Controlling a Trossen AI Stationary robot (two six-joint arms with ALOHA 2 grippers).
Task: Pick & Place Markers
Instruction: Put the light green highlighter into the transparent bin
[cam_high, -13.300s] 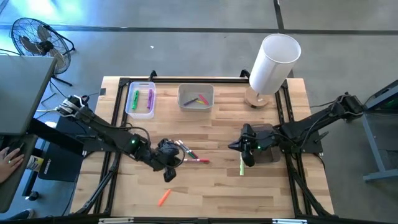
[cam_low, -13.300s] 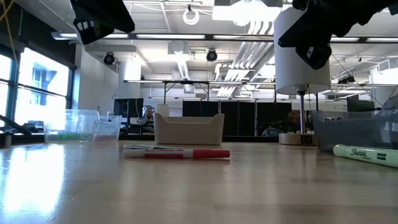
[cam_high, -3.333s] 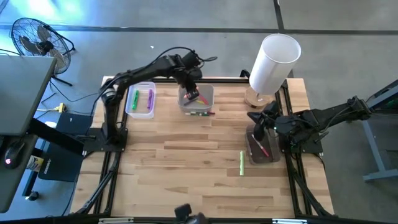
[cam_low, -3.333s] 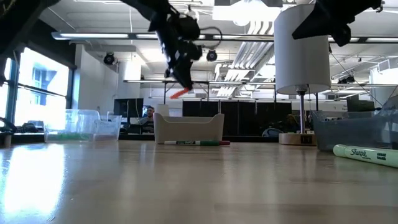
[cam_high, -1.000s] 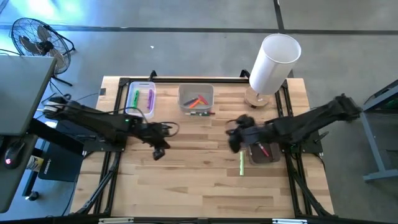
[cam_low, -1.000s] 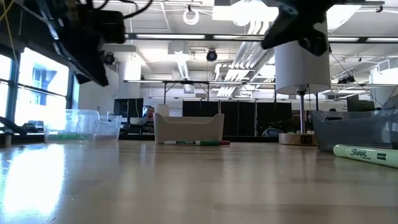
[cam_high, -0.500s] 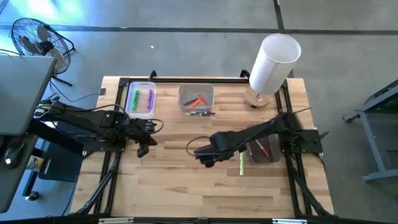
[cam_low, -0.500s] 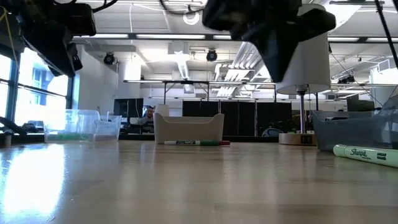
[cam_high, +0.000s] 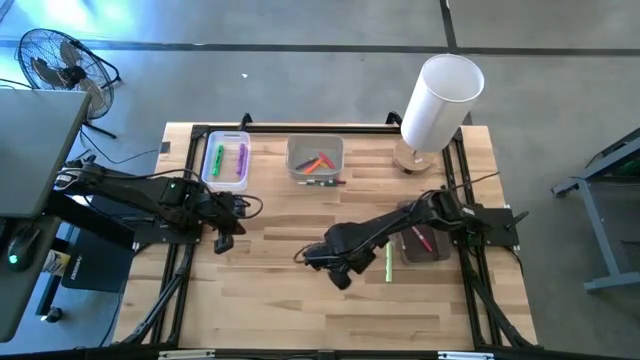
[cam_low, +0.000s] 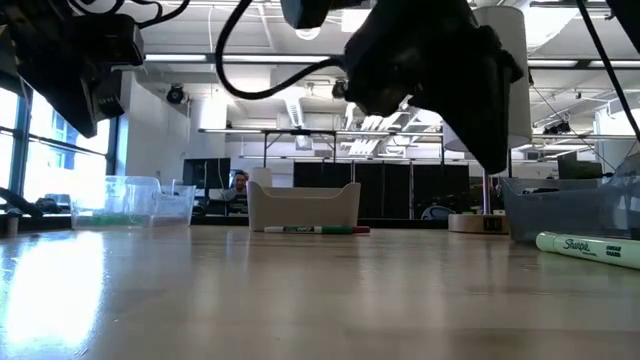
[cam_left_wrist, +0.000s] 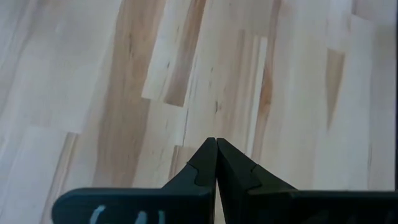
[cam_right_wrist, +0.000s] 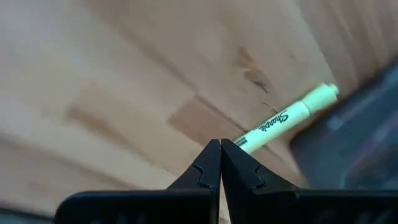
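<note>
With my right claw (cam_high: 340, 277) pinched shut and empty near the pale green marker (cam_high: 388, 262) lying loose on the surface (cam_high: 300, 310), I judge it light, stiff, slick, best gripped mid-barrel; left claw (cam_high: 222, 240) shut, idle.

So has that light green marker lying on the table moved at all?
No. The green marker lies just left of the dark bin, as in every earlier overhead picture.

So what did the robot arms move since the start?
The loose table markers went into the white middle bin and dark right tray. Both shut grippers now hold nothing: left gripper pulled back left, right gripper swung toward the centre. The pale green marker stayed put.
</note>
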